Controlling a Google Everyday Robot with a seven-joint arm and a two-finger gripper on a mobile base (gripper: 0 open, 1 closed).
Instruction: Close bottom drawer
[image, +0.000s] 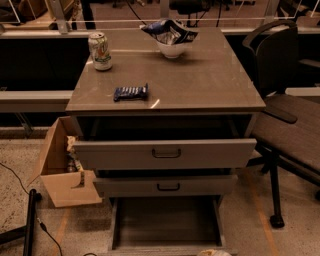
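Observation:
The bottom drawer (165, 222) of the grey cabinet is pulled far out, and I look down into its dark tray. Its front lies at the lower edge of the view, so its handle is hidden. The middle drawer (167, 186) and the top drawer (165, 153) above it are partly open, each with a dark loop handle. Only a pale sliver of my gripper (214, 253) shows at the bottom edge, at the right end of the bottom drawer's front.
On the cabinet top (200, 80) lie a soda can (100, 51), a dark snack bar (131, 92) and a white bowl with a chip bag (171, 36). An open cardboard box (62, 165) stands at the left, an office chair (287, 105) at the right, and cables (30, 220) on the floor.

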